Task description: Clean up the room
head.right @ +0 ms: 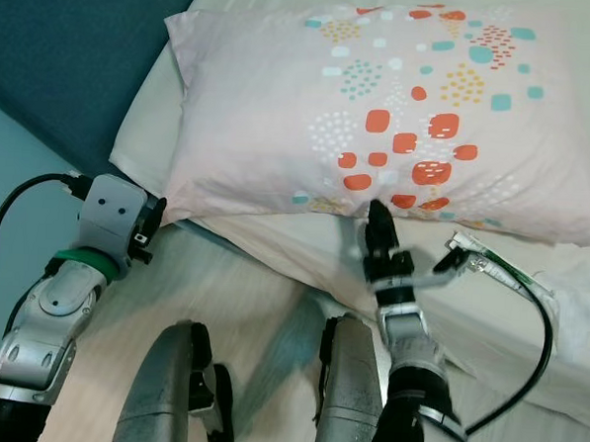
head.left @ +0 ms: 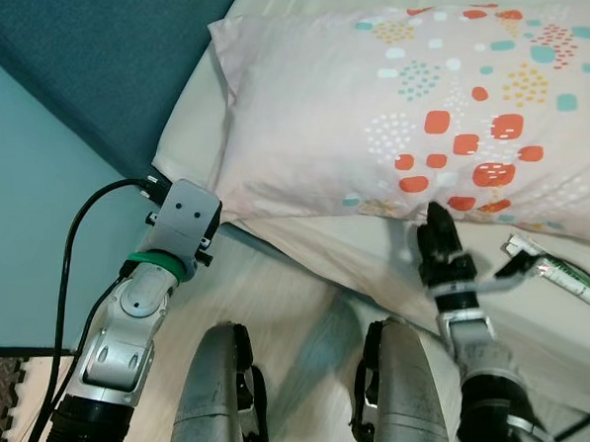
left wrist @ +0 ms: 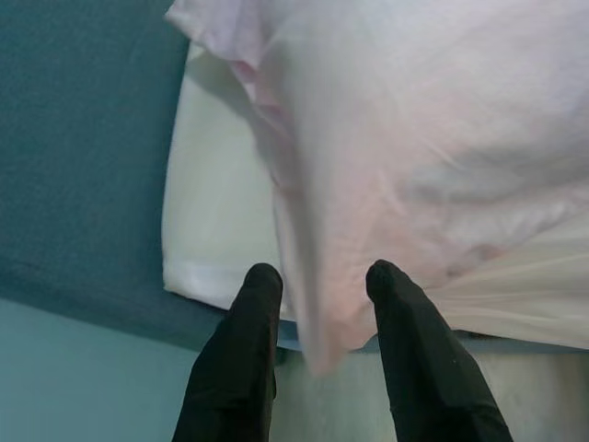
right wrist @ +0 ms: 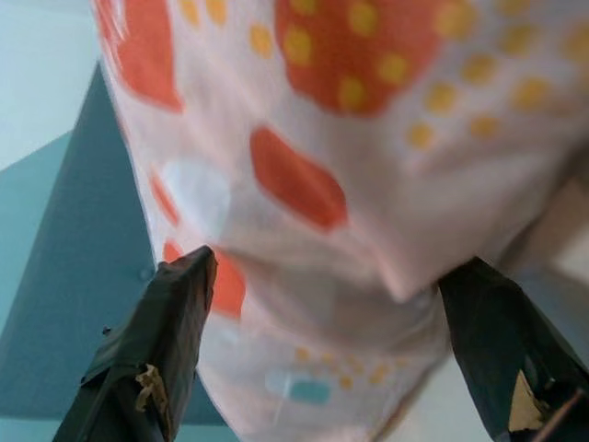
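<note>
2 open grippers, left gripper (left wrist: 317, 304) and right gripper (right wrist: 322, 304), straddle the near edge of a patterned pillow (head.left: 420, 109) on the bed (head.left: 323, 247), seemingly positioned to grip and straighten it

You will find no legible text, label, brand, number or sign in any view. The pillow (head.left: 420, 109) carries only printed dots and blotches in orange, teal and yellow, no lettering. The tube (head.left: 561, 276) on the bed beside it has green marking along it, too small and blurred for you to read.
</note>
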Motion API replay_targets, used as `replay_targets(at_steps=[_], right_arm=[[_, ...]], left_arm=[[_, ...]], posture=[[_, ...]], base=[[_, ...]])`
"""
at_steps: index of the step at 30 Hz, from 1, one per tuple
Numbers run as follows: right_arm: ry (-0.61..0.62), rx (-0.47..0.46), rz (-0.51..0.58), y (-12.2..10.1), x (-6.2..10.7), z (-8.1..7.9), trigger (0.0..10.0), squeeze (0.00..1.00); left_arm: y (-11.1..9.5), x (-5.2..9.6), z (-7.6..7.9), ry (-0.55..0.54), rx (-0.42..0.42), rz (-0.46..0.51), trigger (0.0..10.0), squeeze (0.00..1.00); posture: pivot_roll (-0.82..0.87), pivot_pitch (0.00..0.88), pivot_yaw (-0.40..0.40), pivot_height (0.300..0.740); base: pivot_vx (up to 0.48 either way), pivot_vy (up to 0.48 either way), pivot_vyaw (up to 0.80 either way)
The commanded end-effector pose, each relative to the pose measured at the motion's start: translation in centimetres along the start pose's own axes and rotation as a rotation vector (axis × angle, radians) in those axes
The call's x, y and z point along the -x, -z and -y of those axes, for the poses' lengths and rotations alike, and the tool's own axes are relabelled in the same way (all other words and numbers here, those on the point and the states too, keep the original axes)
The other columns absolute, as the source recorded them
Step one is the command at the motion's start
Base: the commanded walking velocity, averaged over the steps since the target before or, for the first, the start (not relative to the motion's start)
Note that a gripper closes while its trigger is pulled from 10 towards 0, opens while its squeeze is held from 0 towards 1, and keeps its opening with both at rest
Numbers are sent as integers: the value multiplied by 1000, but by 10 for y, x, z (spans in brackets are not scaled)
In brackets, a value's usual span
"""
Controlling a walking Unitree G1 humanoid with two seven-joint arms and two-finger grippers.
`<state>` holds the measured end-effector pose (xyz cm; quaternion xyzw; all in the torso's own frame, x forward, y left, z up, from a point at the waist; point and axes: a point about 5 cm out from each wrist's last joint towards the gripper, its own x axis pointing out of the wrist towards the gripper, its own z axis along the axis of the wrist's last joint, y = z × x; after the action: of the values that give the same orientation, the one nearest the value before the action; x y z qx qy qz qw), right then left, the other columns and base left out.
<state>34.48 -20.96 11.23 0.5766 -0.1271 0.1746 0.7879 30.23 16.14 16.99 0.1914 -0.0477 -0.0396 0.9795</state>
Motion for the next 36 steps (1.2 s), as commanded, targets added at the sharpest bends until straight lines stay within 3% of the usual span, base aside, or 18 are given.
replay_targets(at_steps=[1, 7, 9, 10, 12, 16, 18, 20, 28, 29, 36], right_arm=[[74, -24, 5, 5, 7, 10, 10000, 0], [120, -8, 21, -2, -11, 6, 10000, 0], [150, 11, 70, -15, -34, -7, 10000, 0], [150, 11, 70, -15, -34, -7, 10000, 0], [159, 27, 115, -28, -58, -24, 10000, 0], [146, 42, 129, -35, -75, -39, 10000, 0], [146, 42, 129, -35, -75, -39, 10000, 0], [129, 63, 124, -39, -93, -57, 10000, 0], [215, 67, 152, -43, -98, -59, 10000, 0], [259, 73, 167, -46, -96, -57, 0, 0], [296, 94, 202, -58, -97, -59, 0, 0]], left_arm=[[8, 6, -4, -9, -7, -40, 10000, 0], [3, 6, -11, -30, -10, -28, 10000, 0], [0, 6, -16, -45, -17, -22, 10000, 0], [0, 6, -16, -45, -17, -22, 10000, 0], [-1, 7, -21, -56, -24, -21, 10000, 0], [-2, 7, -23, -65, -25, -20, 10000, 0], [-2, 7, -23, -65, -25, -20, 10000, 0], [-4, 6, -24, -76, -23, -17, 10000, 0], [-4, 5, -25, -82, -20, -17, 10000, 0], [-4, 4, -24, -82, -18, -16, 10000, 0], [-5, 1, -26, -87, -15, -15, 10000, 0]], posture=[[133, 388, 185, 620], [150, 386, 179, 620], [163, 383, 179, 620], [163, 383, 179, 620], [167, 378, 175, 620], [168, 366, 167, 620], [168, 366, 167, 620], [160, 359, 162, 620], [150, 356, 162, 620], [145, 355, 164, 620], [137, 350, 162, 620]], base=[[0, 0, 0], [0, 0, 0], [0, 0, 0], [0, 0, 0], [0, 0, 0], [0, 0, 0], [0, 0, 0], [0, 0, 0], [0, 0, 0], [0, 0, 0], [0, 0, 0]])
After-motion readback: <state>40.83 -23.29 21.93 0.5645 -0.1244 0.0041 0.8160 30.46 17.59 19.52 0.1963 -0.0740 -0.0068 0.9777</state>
